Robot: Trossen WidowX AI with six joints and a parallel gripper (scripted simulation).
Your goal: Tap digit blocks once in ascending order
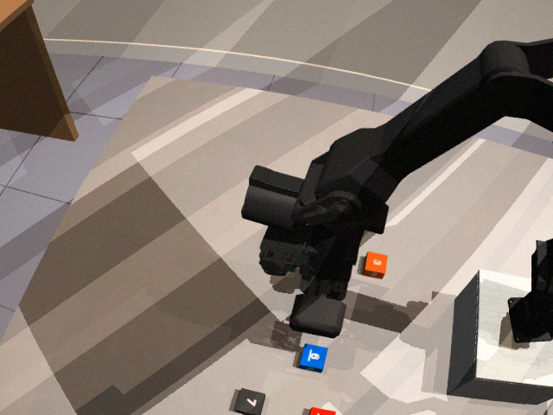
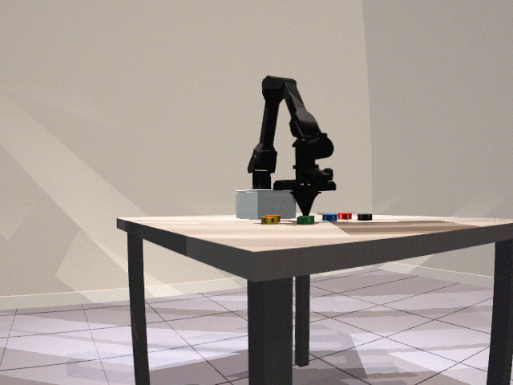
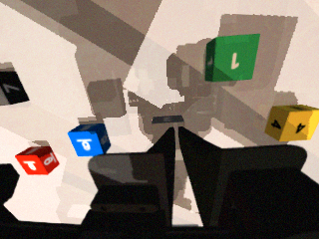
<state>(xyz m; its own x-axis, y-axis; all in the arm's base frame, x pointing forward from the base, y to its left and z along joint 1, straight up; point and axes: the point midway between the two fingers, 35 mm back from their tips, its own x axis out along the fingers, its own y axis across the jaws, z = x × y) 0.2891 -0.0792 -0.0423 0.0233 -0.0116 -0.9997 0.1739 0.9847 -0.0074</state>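
Observation:
My gripper (image 3: 175, 130) (image 2: 305, 210) is shut with nothing between the fingers, pointing straight down just above the table (image 2: 373, 244). In the wrist view a small grey-white block (image 3: 167, 119) lies in shadow right at the fingertips. The green block 1 (image 3: 233, 57) (image 2: 305, 220) lies beyond it, and the yellow block 4 (image 3: 291, 121) (image 2: 269, 220) is to the right. The blue block (image 3: 89, 139) (image 1: 313, 357), the red block (image 3: 37, 159) (image 1: 321, 411) and the black block 7 (image 3: 11, 88) (image 1: 250, 400) lie to the left. The orange block 3 (image 1: 375, 264) sits beside the wrist.
The arm's grey base box (image 1: 464, 339) (image 2: 256, 204) stands at the table's right side in the top view. The wrist housing (image 1: 318, 315) hides the fingertips and the grey-white block there. A wooden piece of furniture (image 1: 27, 67) stands off the table at top left.

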